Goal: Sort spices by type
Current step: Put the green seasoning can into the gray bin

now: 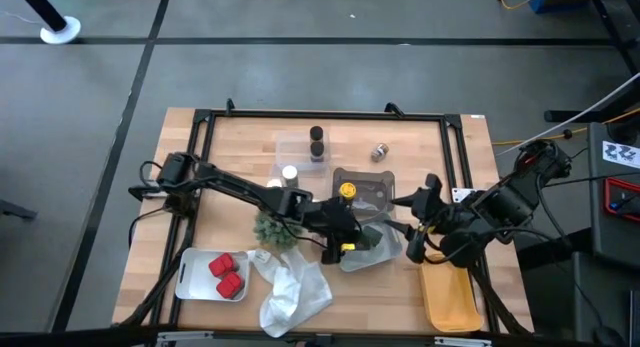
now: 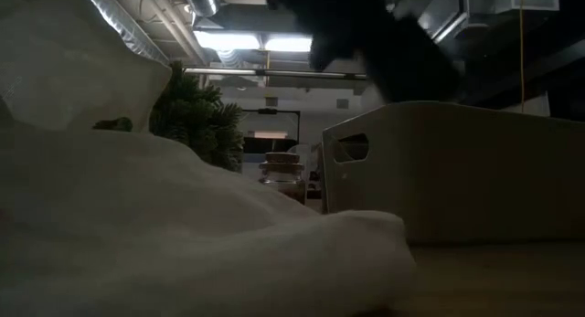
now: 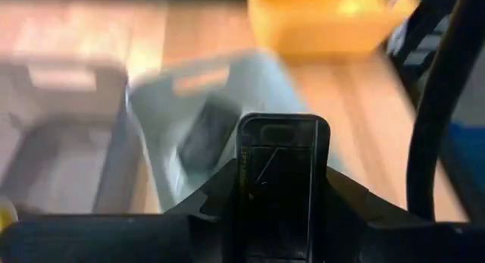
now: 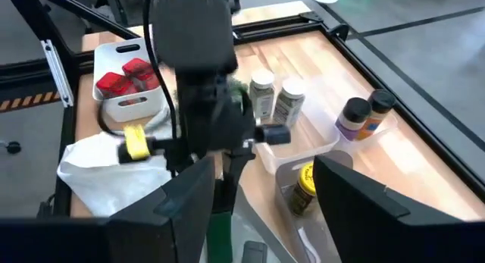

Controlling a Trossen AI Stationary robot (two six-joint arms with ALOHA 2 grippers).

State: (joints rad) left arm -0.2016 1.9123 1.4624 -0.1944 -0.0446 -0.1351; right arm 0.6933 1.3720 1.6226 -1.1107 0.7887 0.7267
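surface [image 1: 240, 137]: wood, frame centre | bag [image 1: 292, 292]: white, lower centre | white tray [image 1: 190, 277]: lower left, holds red packets [image 1: 227, 273] | grey tray [image 1: 385, 249]: centre, grey block [image 3: 201, 134] inside | left jaws [image 1: 345, 239]: narrow, over grey tray, dark object held | right jaws [image 1: 432, 223]: wide, empty, right of centre | yellow-capped jar [image 1: 346, 191]: centre

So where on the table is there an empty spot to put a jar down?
Bare wood shows along the far left, between the table frame and the clear tray, and on the far right beyond the lone silver jar. The near middle is crowded: plant, plastic bag, trays, both arms.
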